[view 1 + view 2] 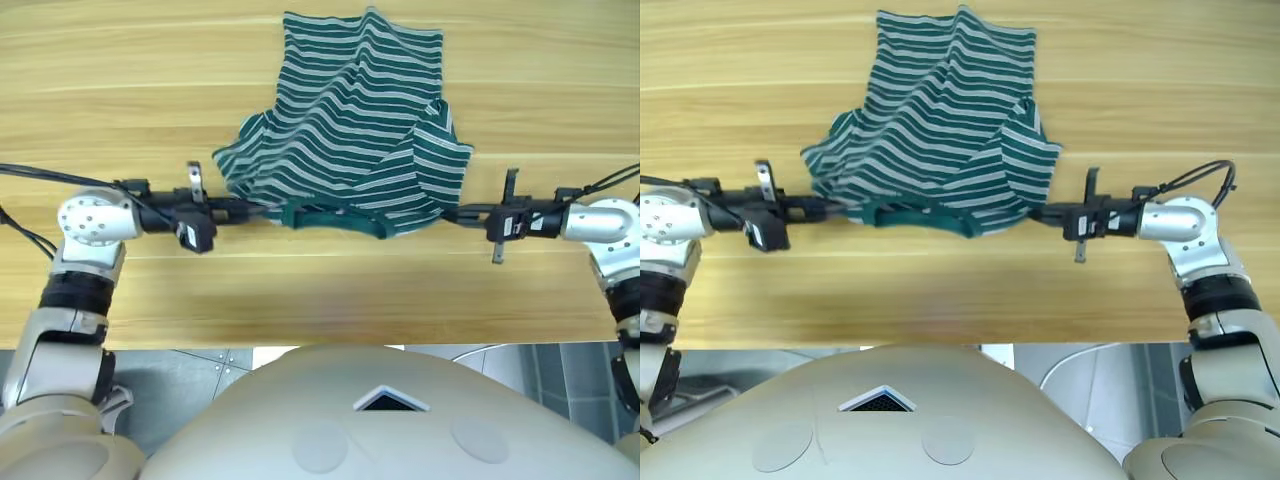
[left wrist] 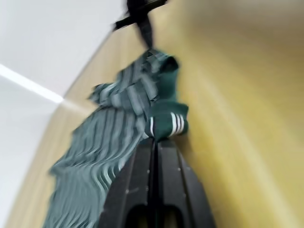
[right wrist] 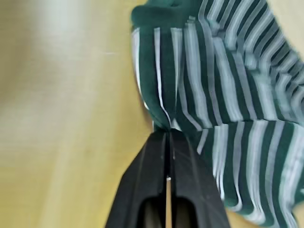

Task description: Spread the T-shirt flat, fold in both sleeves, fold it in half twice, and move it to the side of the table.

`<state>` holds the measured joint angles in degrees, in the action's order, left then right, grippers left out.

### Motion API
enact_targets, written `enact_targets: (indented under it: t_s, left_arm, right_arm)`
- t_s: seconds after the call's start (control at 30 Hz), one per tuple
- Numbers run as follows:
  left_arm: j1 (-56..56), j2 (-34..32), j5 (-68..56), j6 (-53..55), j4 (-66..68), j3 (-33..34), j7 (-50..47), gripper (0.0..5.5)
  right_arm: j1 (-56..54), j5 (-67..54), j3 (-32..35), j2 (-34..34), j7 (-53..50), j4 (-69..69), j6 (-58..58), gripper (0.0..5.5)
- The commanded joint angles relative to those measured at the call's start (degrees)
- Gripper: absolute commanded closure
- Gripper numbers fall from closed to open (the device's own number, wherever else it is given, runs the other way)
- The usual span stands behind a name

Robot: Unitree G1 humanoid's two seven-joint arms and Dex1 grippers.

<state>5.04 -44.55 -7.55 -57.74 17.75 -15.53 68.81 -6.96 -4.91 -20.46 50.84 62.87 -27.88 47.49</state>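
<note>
Your left fingers (image 2: pixel 135 183) and right fingers (image 3: pixel 147 190) each clamped on T-shirt (image 1: pixel 350 110) near edge; shirt spans between them, bunched body beyond fingertips.

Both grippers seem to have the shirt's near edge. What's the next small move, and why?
Probably draw the grippers toward the table's near edge, staying low. The left gripper and right gripper are each shut on the near edge of the striped T-shirt, yet the cloth lies bunched in diagonal folds on the wooden table, so tension should start flattening it.
</note>
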Motion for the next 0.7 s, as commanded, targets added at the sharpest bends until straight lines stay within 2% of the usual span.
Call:
enact_targets:
  t_s: [0.03,0.13,0.3,0.33,0.43,0.53,0.63,0.7]
  left_arm:
    - [-2.32,-3.15,3.06,3.66,-6.31,-2.05,-0.29,5.31]
    - [-2.95,-4.04,4.32,5.37,-7.79,-3.64,-0.18,4.73]
    - [-0.96,-4.74,5.23,8.08,-4.56,-5.11,0.54,3.96]
    - [-0.94,-4.79,5.19,8.3,-4.36,-5.33,0.72,3.8]
    - [-1.67,-5.37,4.81,8.63,-4.92,-5.47,0.86,3.46]
    - [-2.76,-7.02,-0.38,8.2,-6.91,-5.1,2.26,3.07]
    - [-3.69,-7.74,-10.87,8.06,-9.25,-3.06,3.9,2.75]
    - [-3.25,-6.94,-17.81,7.42,-8.51,-0.31,4.99,2.35]
  right_arm:
    - [4.84,-2.1,0.01,3.14,3.95,5.46,-1.51,5.5]
    - [8.29,-4.3,0.5,4.38,5.62,9.45,-2.54,5.5]
    - [9.88,0.14,-0.14,3.06,4.48,11.26,-6.79,5.5]
    - [10.13,0.29,0.0,3.09,4.27,11.5,-7.56,5.23]
    - [11.21,-0.46,0.66,4.46,4.8,12.98,-8.28,4.9]
    - [12.07,-0.13,2.68,5.3,3.2,13.98,-6.75,4.48]
    - [11.34,1.43,4.18,5.26,1.75,10.18,-5.27,4.45]
    - [11.55,0.2,6.31,5.96,1.02,7.96,-4.39,4.45]
